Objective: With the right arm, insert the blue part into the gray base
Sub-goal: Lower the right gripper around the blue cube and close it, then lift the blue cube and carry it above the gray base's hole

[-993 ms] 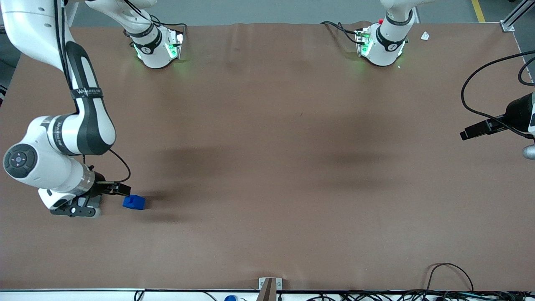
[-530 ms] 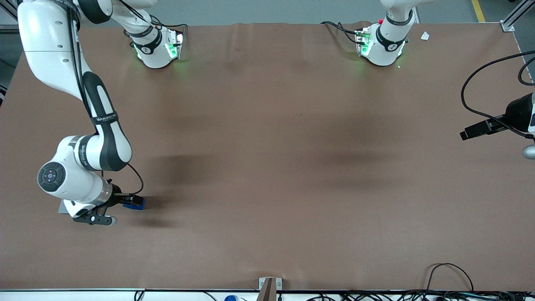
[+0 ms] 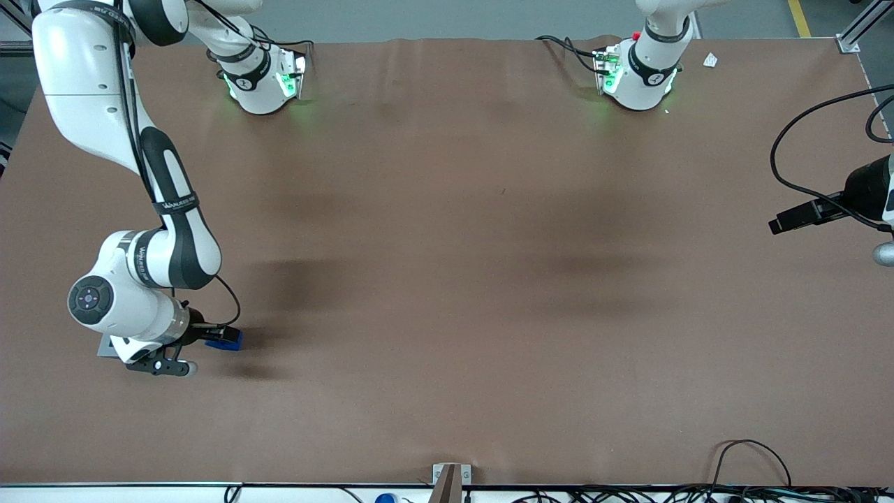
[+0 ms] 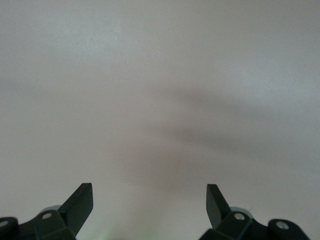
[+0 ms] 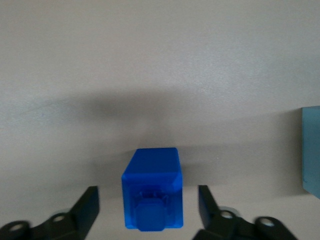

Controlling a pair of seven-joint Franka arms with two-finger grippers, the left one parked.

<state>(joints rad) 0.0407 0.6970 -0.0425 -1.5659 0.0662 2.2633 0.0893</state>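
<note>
The blue part (image 3: 231, 339) rests on the brown table (image 3: 447, 279) toward the working arm's end. In the right wrist view the blue part (image 5: 152, 192) has its notched face turned to the camera. My right gripper (image 3: 218, 336) is open and low over the table. Its two black fingers (image 5: 87, 202) stand on either side of the part with gaps between them and it. The gray base (image 3: 104, 346) shows only as a sliver beside the right arm's wrist. One edge of the gray base (image 5: 311, 150) also shows in the right wrist view.
Both arm bases (image 3: 262, 80) sit at the table edge farthest from the front camera. A metal bracket (image 3: 450, 478) and loose cables (image 3: 747, 461) lie along the near edge. The parked arm's gripper (image 3: 803, 215) hangs over its end of the table.
The right arm swung toward the blue part and lowered, so the open fingers now straddle it; the gray base sliver came into view. In the last half second it barely moved.
</note>
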